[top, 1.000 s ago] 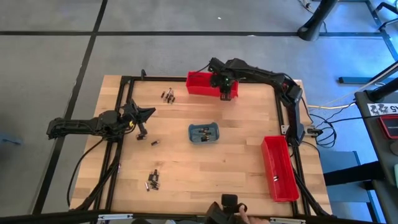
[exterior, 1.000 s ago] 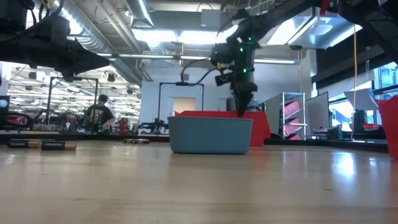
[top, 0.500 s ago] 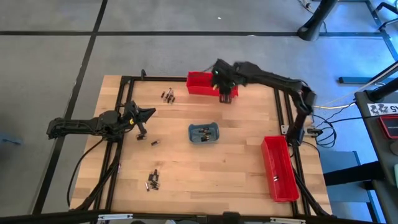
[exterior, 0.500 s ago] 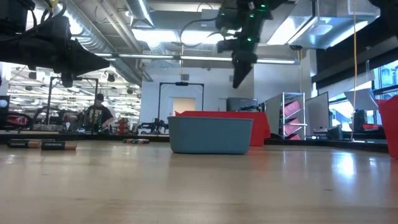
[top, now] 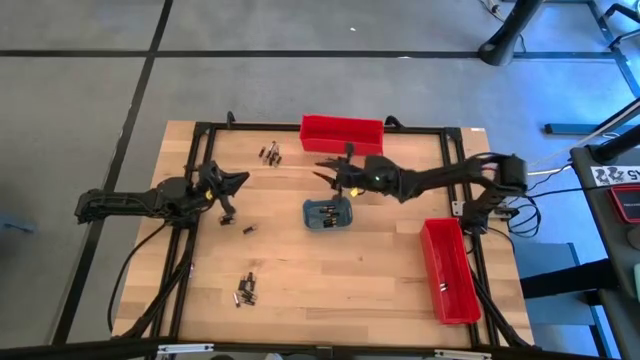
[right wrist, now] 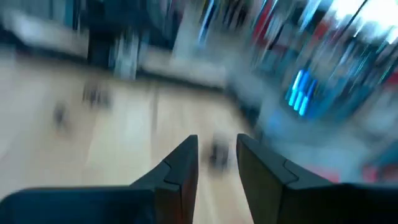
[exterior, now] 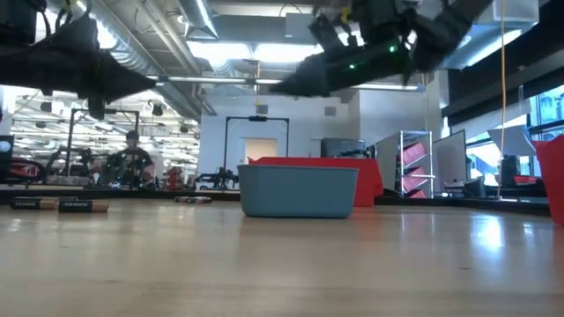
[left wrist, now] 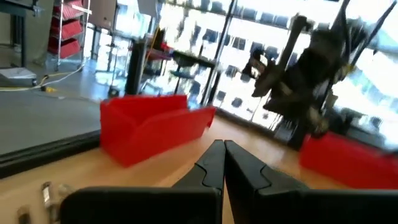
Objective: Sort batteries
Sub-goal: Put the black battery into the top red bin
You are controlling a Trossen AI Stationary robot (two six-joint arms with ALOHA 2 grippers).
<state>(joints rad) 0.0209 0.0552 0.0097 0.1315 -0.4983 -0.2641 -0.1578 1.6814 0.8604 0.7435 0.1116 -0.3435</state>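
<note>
Right gripper [top: 330, 172] above surface, just far of grey tray [top: 328, 214], fingers apart, nothing between. Left gripper [top: 229, 195] at left, fingers closed. Batteries [top: 270, 153] scattered far-left and near-left [top: 246, 290]; some in tray.

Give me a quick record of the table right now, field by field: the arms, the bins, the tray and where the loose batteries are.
left gripper: shut, empty, over the table's left side
right gripper: open, empty, above the table between the far red bin and the tray
far red bin: at the table's far edge
right red bin: along the right edge, one small item inside
grey-blue tray: mid-table, batteries inside
loose batteries: cluster near the far left, a few by the left gripper, cluster near the front left
</note>
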